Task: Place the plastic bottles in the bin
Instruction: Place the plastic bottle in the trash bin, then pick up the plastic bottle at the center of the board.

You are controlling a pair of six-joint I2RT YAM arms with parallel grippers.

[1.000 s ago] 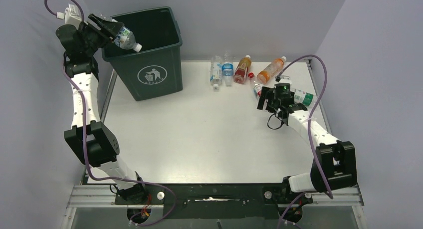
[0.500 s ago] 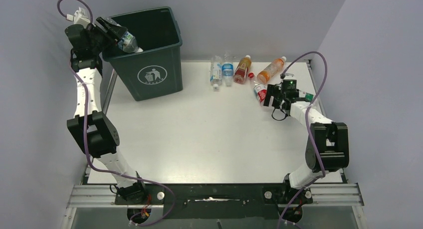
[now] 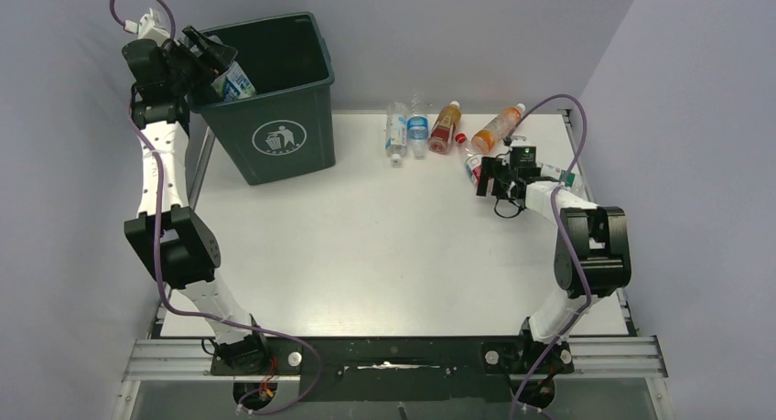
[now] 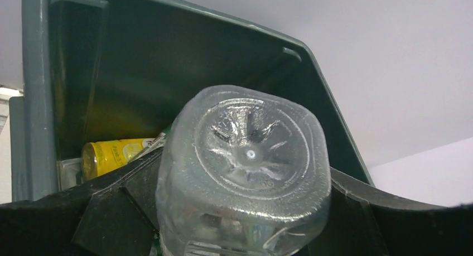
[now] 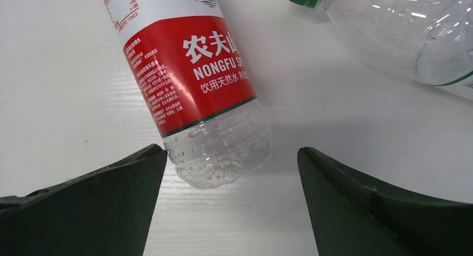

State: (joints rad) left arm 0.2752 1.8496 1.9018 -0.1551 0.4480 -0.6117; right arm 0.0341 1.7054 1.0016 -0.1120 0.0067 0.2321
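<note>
My left fingers (image 4: 111,214) flank 1 clear bottle (image 4: 245,172) over the 1 green bin (image 3: 307,109). Whether they grip it I cannot tell. 1 yellow bottle (image 4: 111,155) lies inside. My right fingers (image 5: 95,203) gape wide around 1 red-labelled bottle (image 5: 189,83), among 6 bottles on the counter (image 3: 366,246).

Left arm (image 3: 151,177) and right arm (image 3: 590,251): white tube links, bulky black joints. A purple cable (image 3: 157,255) trails along each. Fingers (image 5: 95,206) are dark wedges. Black bases (image 3: 242,354) sit on a silver rail (image 3: 393,356).
</note>
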